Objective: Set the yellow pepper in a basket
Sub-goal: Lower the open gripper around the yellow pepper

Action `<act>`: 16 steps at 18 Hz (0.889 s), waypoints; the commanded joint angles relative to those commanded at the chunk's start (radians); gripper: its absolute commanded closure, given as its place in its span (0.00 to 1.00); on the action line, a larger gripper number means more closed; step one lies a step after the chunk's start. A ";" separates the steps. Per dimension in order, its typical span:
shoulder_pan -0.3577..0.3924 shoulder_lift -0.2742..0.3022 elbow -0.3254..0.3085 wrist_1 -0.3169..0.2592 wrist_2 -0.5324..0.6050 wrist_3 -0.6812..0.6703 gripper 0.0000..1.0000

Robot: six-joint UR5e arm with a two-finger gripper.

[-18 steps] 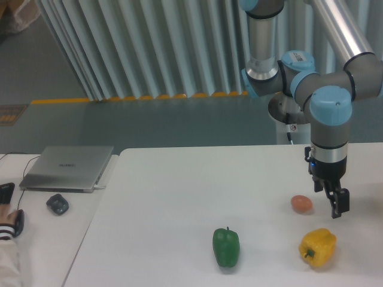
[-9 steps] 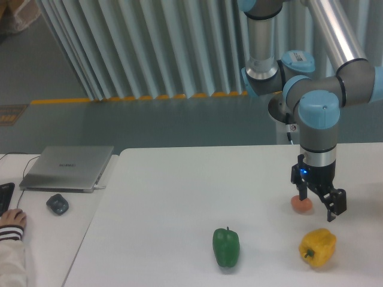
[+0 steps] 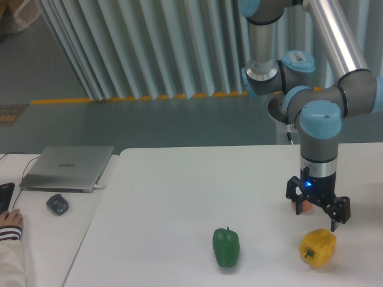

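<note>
The white surface (image 3: pixel 179 197) carries 2 peppers and 1 small orange-red thing (image 3: pixel 305 206); beside it sit a laptop (image 3: pixel 67 167) and mouse (image 3: pixel 57 204). The green pepper (image 3: pixel 226 246) lies left of the yellow pepper (image 3: pixel 318 247), which rests untouched at the front right. No basket shows. In the last second the claw (image 3: pixel 317 207) has swung round and shifted a little, fingers spread and holding nothing, just above and behind the yellow pepper, likely lining up a grasp.
</note>
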 joint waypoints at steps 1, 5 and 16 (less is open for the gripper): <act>0.000 -0.011 0.011 0.000 0.002 0.000 0.00; 0.002 -0.032 0.031 0.000 0.003 0.014 0.00; -0.011 -0.068 0.012 -0.012 0.009 0.014 0.00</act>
